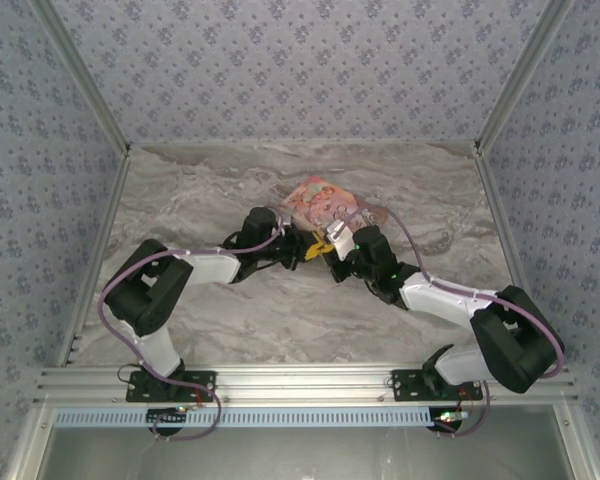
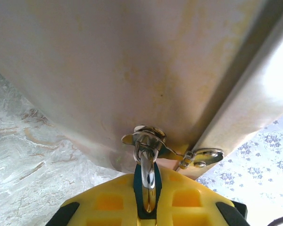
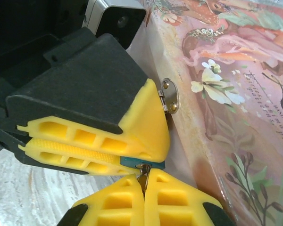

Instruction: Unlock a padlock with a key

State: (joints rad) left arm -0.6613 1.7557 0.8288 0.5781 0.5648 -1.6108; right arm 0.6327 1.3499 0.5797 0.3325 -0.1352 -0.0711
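Note:
The blue padlock [image 2: 137, 190] sits between the yellow fingers of my left gripper [image 2: 148, 182], which is shut on its body. Its silvery shackle [image 2: 149, 179] runs up through the metal hasp [image 2: 144, 136] on the pink box [image 2: 132, 61]. In the right wrist view the padlock [image 3: 128, 163] shows as a blue strip under the left gripper's fingers [image 3: 141, 127]. My right gripper [image 3: 145, 173] is shut on the key [image 3: 143, 179], whose tip meets the padlock's underside. Both grippers [image 1: 315, 248] [image 1: 337, 243] meet at the box's near side.
The pink illustrated box [image 1: 325, 202] lies on the marble table [image 1: 230, 320] just behind the grippers. A small metal plate [image 3: 170, 96] is fixed to its side. Patterned walls [image 1: 40, 150] close the table in on three sides.

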